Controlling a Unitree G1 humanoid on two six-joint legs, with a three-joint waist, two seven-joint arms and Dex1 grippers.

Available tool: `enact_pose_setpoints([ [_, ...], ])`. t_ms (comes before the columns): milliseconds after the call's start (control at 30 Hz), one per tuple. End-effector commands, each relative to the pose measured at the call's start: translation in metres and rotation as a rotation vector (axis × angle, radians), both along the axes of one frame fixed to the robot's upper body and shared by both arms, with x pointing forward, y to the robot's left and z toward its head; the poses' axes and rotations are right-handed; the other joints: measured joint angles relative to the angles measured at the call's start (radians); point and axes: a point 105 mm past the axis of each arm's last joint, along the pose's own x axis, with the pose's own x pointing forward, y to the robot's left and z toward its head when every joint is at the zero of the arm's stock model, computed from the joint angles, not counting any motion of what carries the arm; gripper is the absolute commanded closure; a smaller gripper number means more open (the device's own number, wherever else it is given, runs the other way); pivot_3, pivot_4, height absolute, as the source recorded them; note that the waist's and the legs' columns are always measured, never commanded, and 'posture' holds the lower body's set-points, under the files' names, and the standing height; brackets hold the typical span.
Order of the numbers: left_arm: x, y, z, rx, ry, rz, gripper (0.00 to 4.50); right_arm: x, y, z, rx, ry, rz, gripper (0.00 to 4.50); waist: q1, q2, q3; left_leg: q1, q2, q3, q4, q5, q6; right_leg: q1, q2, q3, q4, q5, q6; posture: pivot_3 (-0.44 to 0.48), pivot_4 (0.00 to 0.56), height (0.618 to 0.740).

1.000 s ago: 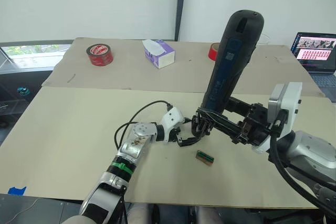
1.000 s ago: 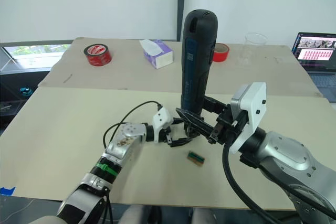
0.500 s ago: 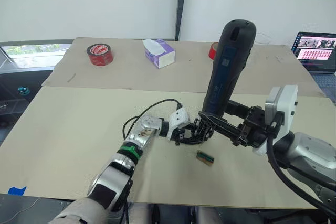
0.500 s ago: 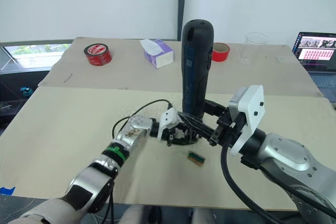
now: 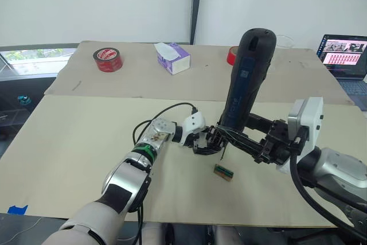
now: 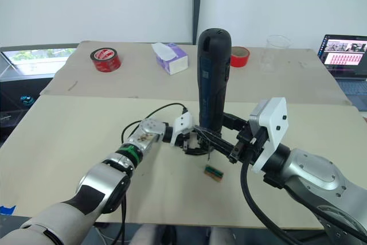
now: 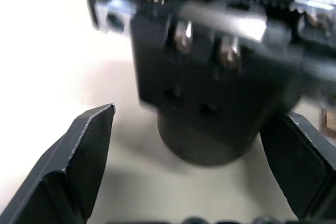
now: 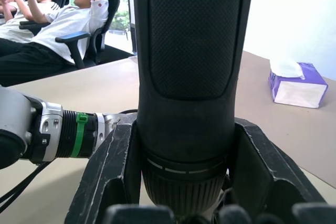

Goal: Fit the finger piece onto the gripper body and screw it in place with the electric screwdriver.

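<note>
1. The right gripper (image 6: 221, 139) is clenched around the lower barrel of the electric screwdriver (image 6: 212, 78). The tool stands nearly upright, tip down, over the middle of the tabletop (image 5: 69, 136), a little toward the near edge. The right wrist view shows both fingers pressed against the barrel's sides.

2. The left gripper (image 5: 206, 143) reaches in from the near-left, and the gripper body (image 7: 210, 87) sits on the tabletop just ahead of it. In the left wrist view the two fingers (image 7: 79, 150) stand spread, one on either side of the block and not touching it, so the block is released, not grasped.

3. The block's ribbed top and two screw heads face the left wrist camera. The finger piece I cannot single out (the cluster of black parts under the tool is too tangled in the head views).

4. The screwdriver's tip hangs near the block, but it does not meet a screw.

5. Judgement: the work is at the screwing stage, with the tool being lined up. I cannot tell whether the fitting is finished, and driving the screw home looks still to do.

6. A small green-and-brown block (image 5: 223, 172) lies near the tool, toward the near edge.
</note>
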Motion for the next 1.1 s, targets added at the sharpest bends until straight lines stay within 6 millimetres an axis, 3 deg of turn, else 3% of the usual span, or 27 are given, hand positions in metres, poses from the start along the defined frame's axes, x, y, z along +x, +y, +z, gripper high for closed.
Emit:
enact_pose_setpoints([
  [33,-0.006,0.000,0.009,-0.077,0.027,0.007,0.00,-0.008,0.003,0.013,0.019,-0.077,0.021,2.60,0.000,0.000,0.000,0.000,0.000,0.000,0.000,0.000,0.000,0.000,0.000,0.000,0.000,0.000,0.000,0.000,0.150,0.740],
  [267,-0.024,-0.009,0.006,-0.115,0.041,0.116,0.00,-0.007,0.004,0.014,0.017,-0.062,0.053,2.60,0.002,0.000,0.000,0.001,0.000,0.000,0.000,0.000,-0.001,0.001,0.000,0.001,0.000,0.000,0.000,0.000,0.150,0.740],
  [467,-0.025,-0.009,0.004,-0.126,0.046,0.217,0.00,-0.006,0.007,0.014,0.005,-0.058,0.077,2.60,0.004,0.000,0.000,0.001,0.000,0.000,0.000,0.000,0.000,0.001,0.000,0.001,0.000,0.000,0.000,0.000,0.150,0.740],
  [767,-0.033,-0.025,0.000,-0.106,0.023,0.164,0.00,-0.003,0.008,0.014,-0.011,-0.060,0.080,2.60,0.010,0.000,0.000,0.001,0.000,0.000,0.000,0.000,-0.001,0.001,0.000,0.000,0.000,0.000,0.000,0.000,0.150,0.740],
  [867,-0.027,-0.025,0.004,-0.125,0.024,0.179,0.80,-0.003,0.007,0.016,-0.011,-0.064,0.080,2.60,0.014,0.000,0.000,0.001,0.000,0.000,0.001,0.000,-0.001,0.001,0.000,0.000,0.000,0.000,0.000,0.000,0.150,0.740],
  [967,-0.025,-0.028,0.012,-0.141,0.008,0.137,2.19,-0.004,0.009,0.023,-0.013,-0.077,0.095,2.60,0.013,0.000,0.000,0.001,0.000,0.000,0.001,0.000,-0.001,0.001,0.000,0.000,0.000,0.000,0.000,0.000,0.150,0.740],
  [1100,-0.026,-0.035,0.017,-0.142,-0.012,0.064,2.23,-0.002,0.012,0.034,-0.003,-0.080,0.116,2.60,0.015,0.000,0.000,0.001,0.000,0.000,0.000,0.000,-0.001,0.001,0.000,0.000,0.000,0.000,0.000,0.000,0.150,0.740],
])
